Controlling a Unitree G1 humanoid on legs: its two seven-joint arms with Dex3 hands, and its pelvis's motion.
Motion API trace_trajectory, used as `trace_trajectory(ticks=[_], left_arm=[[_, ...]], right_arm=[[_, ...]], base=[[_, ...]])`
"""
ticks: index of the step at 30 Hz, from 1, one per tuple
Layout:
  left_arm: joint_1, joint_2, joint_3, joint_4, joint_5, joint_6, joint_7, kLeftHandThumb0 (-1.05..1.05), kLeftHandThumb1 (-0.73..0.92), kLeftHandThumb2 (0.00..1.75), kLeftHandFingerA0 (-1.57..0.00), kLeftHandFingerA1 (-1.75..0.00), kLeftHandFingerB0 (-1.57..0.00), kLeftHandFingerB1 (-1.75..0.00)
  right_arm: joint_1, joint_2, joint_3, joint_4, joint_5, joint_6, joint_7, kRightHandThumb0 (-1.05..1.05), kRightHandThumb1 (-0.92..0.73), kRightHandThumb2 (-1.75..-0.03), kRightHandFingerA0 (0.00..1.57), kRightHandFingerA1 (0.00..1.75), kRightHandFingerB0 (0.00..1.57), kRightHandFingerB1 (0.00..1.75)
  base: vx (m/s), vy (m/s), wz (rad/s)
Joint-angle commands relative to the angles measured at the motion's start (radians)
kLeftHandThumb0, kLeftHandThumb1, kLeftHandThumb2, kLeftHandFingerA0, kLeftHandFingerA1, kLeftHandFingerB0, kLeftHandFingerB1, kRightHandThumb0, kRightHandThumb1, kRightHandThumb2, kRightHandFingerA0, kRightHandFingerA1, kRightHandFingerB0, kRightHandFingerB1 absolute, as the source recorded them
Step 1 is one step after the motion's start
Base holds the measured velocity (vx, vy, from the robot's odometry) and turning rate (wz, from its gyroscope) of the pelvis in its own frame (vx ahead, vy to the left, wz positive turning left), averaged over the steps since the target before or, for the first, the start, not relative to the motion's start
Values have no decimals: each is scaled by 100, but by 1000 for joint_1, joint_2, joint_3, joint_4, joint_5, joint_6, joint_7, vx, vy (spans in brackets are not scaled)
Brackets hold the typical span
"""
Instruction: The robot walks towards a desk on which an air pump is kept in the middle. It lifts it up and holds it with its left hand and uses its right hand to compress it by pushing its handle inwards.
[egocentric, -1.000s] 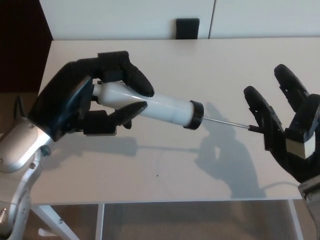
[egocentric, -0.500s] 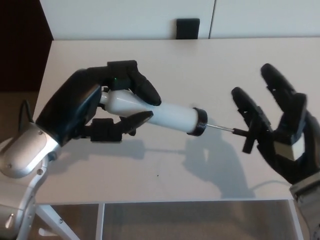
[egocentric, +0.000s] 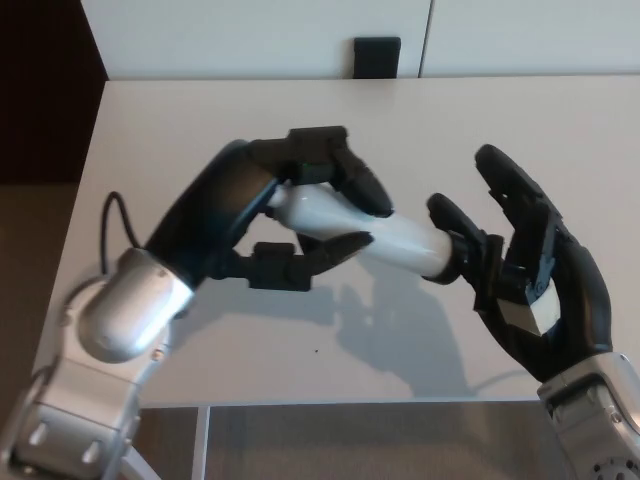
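Where the pump is: We are holding the air pump (egocentric: 365, 232) up in the air, above the white desk (egocentric: 170, 130). It is lying sideways and tipping down a little toward our right.

Left hand: Our left hand (egocentric: 285, 225) is wrapping its thumb and two fingers around the white tube. It is closing tight so the pump is not sliding when the other end is getting pushed.

Right hand: Our right hand (egocentric: 525, 275) is staying open, with its fingers spread and pointing up. It is holding nothing. We are pressing its palm side against the pump's black handle, because a flat hand is good for pushing.

The handle: We are not seeing any thin rod sticking out between the cap and our right hand. We are thinking the handle is pushed almost all the way in, but the hand is hiding that spot.

How far along: We are guessing the squeezing part is nearly finished.

What to watch: If the left hand is gripping too loosely, the tube could be slipping back.
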Motion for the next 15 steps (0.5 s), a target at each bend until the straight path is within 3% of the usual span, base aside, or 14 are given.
trace_trajectory(ticks=[1,4,5,7,8,11,15], left_arm=[[-27,-112,-226,59,296,-54,194,-15,77,66,-74,-160,-69,-118],[-27,-125,-251,84,330,-73,229,-15,76,66,-75,-160,-69,-122],[-30,-119,-242,90,321,-75,222,-16,74,68,-77,-152,-73,-112],[-36,-103,-210,105,298,-86,215,-16,74,69,-78,-152,-76,-113],[-40,-91,-191,114,286,-89,208,-16,76,69,-77,-155,-74,-113],[-48,-67,-156,138,272,-100,201,-16,77,68,-75,-156,-70,-118],[-57,-28,-100,189,266,-126,204,-11,78,65,-71,-157,-66,-121]], right_arm=[[-20,139,29,-56,38,-31,-85,-79,-68,-107,3,43,7,35],[-25,134,22,-59,34,-30,-85,-81,-69,-107,8,44,2,35],[-25,130,16,-69,36,-22,-97,-84,-69,-106,8,44,7,37],[-32,119,-3,-72,42,-15,-111,-92,-76,-109,1,39,7,34],[-35,105,-14,-69,46,-12,-107,-89,-77,-112,9,34,10,23],[-37,71,-33,-64,48,-13,-93,-89,-80,-115,8,31,7,17],[-27,20,-64,-66,29,-27,-82,-77,-73,-114,2,37,1,25]], base=[[0,0,0],[0,0,0],[0,0,0],[0,0,0],[0,0,0],[0,0,0],[0,0,0]])
